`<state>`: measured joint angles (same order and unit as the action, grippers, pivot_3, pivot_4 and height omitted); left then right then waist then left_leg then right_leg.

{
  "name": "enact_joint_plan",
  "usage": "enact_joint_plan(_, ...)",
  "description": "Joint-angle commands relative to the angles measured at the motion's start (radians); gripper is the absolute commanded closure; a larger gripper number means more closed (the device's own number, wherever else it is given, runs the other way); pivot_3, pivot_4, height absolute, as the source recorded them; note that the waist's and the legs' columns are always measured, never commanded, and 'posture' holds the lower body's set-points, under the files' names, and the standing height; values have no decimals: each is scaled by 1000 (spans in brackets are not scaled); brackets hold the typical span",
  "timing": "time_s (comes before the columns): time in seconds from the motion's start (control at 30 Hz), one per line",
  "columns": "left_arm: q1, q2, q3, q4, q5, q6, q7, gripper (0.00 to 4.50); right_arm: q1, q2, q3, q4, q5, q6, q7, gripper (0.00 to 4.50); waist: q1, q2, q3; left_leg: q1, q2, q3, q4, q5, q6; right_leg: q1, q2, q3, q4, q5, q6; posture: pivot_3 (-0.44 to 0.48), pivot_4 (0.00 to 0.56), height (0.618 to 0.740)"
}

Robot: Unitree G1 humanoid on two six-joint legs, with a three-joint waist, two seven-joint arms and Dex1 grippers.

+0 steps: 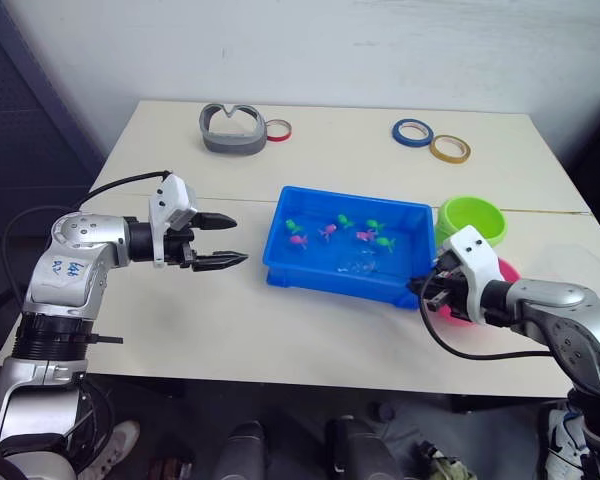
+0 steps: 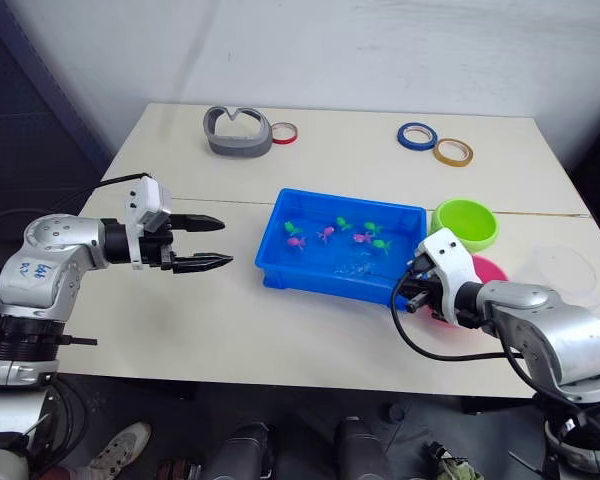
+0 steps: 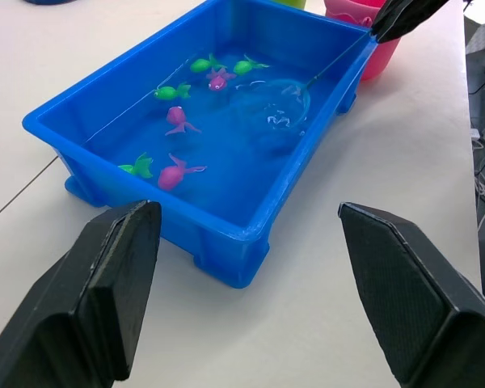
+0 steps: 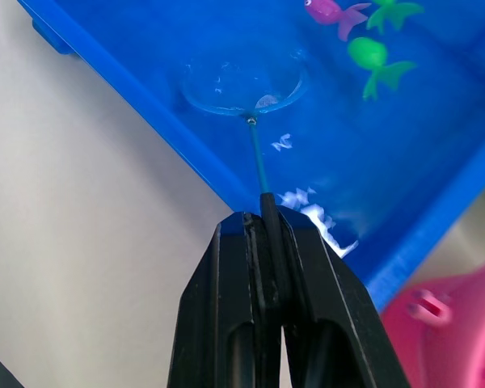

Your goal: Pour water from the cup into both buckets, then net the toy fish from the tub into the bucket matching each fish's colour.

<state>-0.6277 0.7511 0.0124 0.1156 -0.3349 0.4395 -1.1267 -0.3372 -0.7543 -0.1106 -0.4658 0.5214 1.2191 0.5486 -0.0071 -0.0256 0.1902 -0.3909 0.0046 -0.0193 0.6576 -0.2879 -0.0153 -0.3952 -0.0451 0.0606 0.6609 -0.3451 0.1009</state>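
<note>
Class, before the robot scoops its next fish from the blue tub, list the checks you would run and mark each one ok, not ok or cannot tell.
1. Right gripper clamped on the net handle: ok.
2. Net hoop down in the tub: ok.
3. A toy fish inside the hoop: not ok, hoop looks empty.
4. Green bucket and pink bucket close beside the tub: ok.
5. Left gripper open and apart from the tub: ok.
6. Water already in both buckets: cannot tell.
</note>
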Motion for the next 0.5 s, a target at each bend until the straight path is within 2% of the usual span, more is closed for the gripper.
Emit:
enact_joint_plan(0.03, -2, 13, 28, -49, -20, 4, 4, 659, -39, 25, 11, 18, -28, -29, -40, 4500, -1, 0, 0, 0, 0, 0, 0, 0, 0, 0, 0, 0, 0, 0, 0, 0, 150, 740)
enact_joint_plan(0.5, 20, 37, 52, -100, -41, 38, 13, 659, -107, 83, 69, 136, -97, -101, -89, 4500, -14, 0, 0, 0, 0, 0, -4, 0, 0, -2, 0, 0, 0, 0, 0, 0, 150, 740)
